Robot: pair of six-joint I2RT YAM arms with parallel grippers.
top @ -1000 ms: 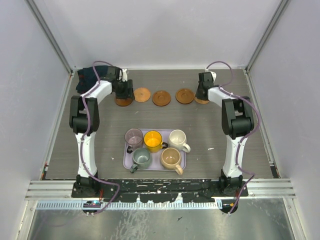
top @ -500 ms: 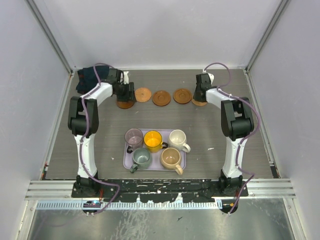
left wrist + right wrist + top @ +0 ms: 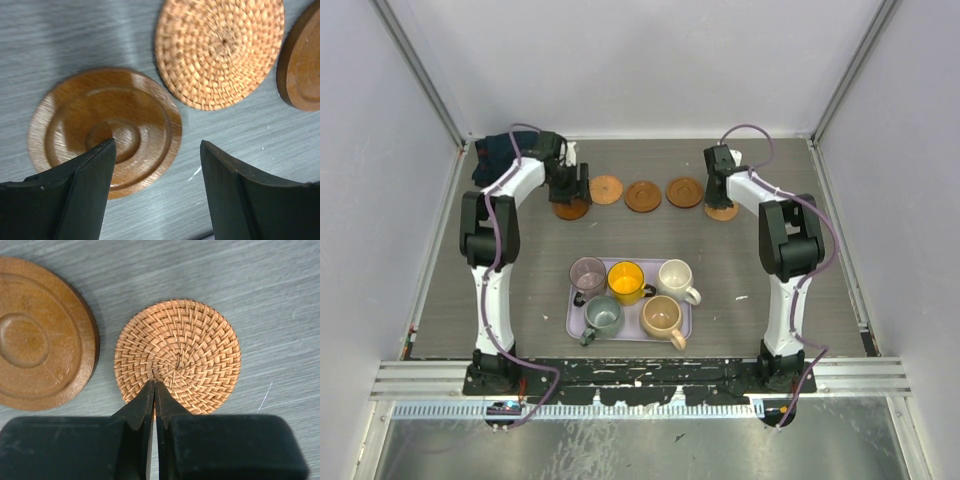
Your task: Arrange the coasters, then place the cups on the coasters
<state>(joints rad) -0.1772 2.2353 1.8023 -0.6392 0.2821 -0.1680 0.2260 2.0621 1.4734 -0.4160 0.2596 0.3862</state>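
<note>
Five coasters lie in a row at the back of the table: a dark wooden coaster, a woven coaster, two wooden ones and a woven coaster at the right end. My left gripper is open just above the leftmost wooden coaster, holding nothing. My right gripper is shut, its tips over the near edge of the right woven coaster. The cups, mauve, yellow, cream, grey-green and tan, stand apart from both grippers.
All the cups stand on a lavender tray at the near middle of the table. A dark bundle lies in the back left corner. Grey walls close in the table on three sides.
The left jaws have opened wider over the leftmost wooden coaster. The right gripper has shifted a little left, and the right woven coaster now shows more beneath it, slightly nearer.
</note>
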